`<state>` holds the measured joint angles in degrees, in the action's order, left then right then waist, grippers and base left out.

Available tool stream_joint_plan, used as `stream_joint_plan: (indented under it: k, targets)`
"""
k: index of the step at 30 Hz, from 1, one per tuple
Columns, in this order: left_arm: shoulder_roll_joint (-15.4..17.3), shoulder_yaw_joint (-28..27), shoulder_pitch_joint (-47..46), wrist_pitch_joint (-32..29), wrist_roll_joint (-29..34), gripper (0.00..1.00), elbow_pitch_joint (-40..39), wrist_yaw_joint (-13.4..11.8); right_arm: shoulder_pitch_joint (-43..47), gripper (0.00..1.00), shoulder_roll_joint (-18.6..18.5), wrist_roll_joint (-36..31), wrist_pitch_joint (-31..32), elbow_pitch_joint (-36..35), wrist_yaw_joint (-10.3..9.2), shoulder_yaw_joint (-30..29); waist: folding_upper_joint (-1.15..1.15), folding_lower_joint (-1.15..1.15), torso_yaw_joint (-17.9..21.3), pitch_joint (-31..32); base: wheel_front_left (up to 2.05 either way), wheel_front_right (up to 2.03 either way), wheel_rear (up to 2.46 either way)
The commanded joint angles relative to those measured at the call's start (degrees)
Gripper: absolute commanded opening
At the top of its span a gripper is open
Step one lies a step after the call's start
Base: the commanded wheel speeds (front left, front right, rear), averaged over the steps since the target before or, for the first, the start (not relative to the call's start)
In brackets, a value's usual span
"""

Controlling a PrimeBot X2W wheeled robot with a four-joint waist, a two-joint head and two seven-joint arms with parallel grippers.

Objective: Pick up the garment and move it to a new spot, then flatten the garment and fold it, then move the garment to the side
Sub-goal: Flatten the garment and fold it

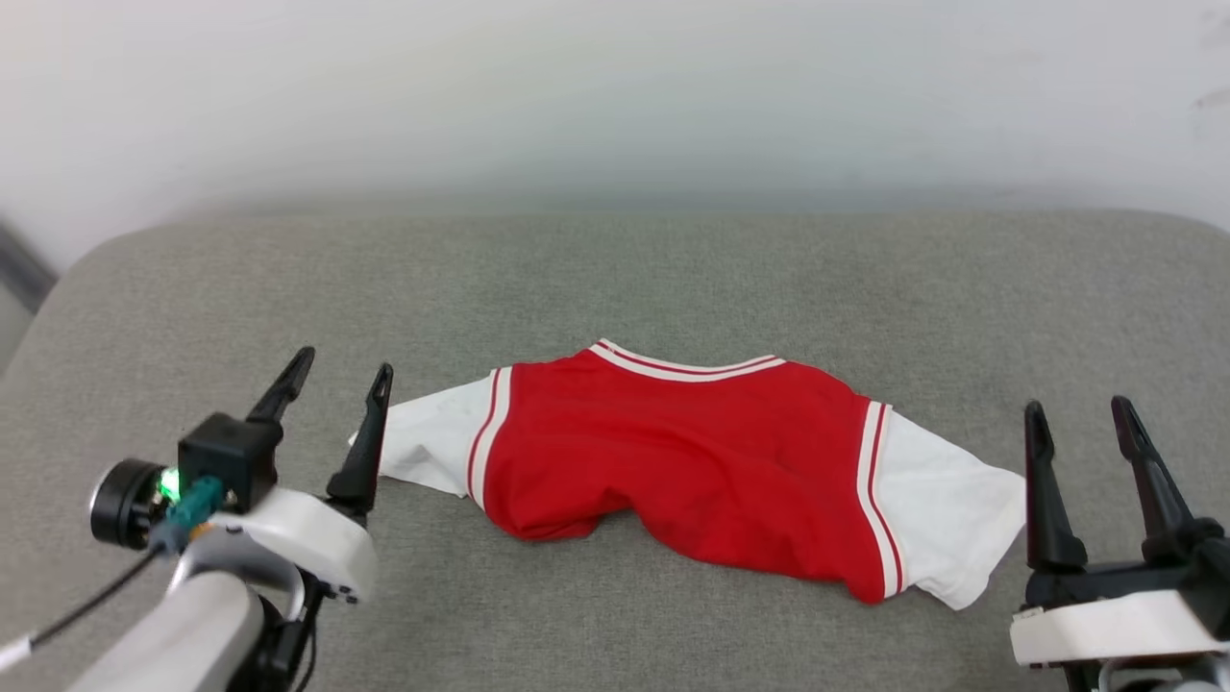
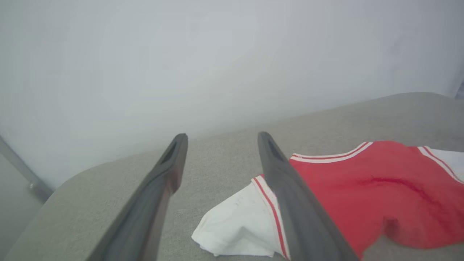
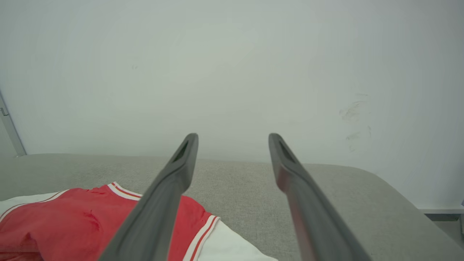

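The garment (image 1: 692,461) lies on the grey padded surface (image 1: 615,279), red body up, white sleeves spread left and right, striped collar toward the far side, lower edge bunched and uneven. No lettering shows on the side facing up. My left gripper (image 1: 344,370) stands open just left of the left sleeve (image 2: 239,228), nothing between its fingers (image 2: 163,181). My right gripper (image 1: 1081,411) stands open just right of the right sleeve (image 3: 232,246), also empty. The garment (image 2: 380,192) sits right of the left fingers, and the garment (image 3: 72,217) sits left of the right fingers.
A plain pale wall (image 1: 615,96) rises behind the surface. The surface's rounded corners show at the far left (image 1: 86,259) and far right (image 3: 380,181). A narrow frame strip (image 2: 21,166) runs down the wall at the left.
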<state>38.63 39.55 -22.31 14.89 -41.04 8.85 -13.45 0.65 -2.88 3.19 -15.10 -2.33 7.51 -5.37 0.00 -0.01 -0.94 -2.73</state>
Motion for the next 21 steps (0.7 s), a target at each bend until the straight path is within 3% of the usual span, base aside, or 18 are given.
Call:
stream_joint_plan:
  k: [1, 7, 13, 16, 21]
  targets:
    - [-0.5, -1.0, 1.7, 0.3, 0.9, 1.00, -1.7, -0.9, 1.0, 1.00, 0.0, 1.0, -0.1, 0.8, -0.04, -0.3, 0.00, 0.01, -0.5, 0.5, 0.00, 0.00, 0.00]
    - [-3.3, -7.7, 11.2, 0.3, 7.5, 1.00, -11.4, -4.6, 1.7, 1.00, 0.0, 2.3, 1.8, 1.6, -0.04, 0.4, 0.00, 0.01, -1.8, 0.9, 0.00, 0.00, 0.00]
    - [-6.0, -11.0, 17.3, 0.3, 11.6, 1.00, -15.2, -4.3, 1.2, 1.00, -0.6, 1.3, 8.9, -1.4, -0.03, 0.2, 0.00, 0.01, -3.1, 0.0, 0.00, 0.00, 0.00]
    - [-6.9, -11.9, 18.3, 0.3, 12.8, 1.00, -15.7, -3.5, -0.2, 1.00, -4.7, 2.4, 18.0, -3.6, -0.04, 1.1, 0.00, 0.01, -4.2, -1.1, 0.00, 0.00, 0.00]
    - [-7.4, -13.2, 17.8, 0.3, 14.4, 1.00, -15.9, -2.3, -2.5, 1.00, -13.8, 9.4, 44.3, -5.3, -0.05, 3.1, 0.00, 0.01, -5.7, -3.2, 0.00, 0.00, 0.00]
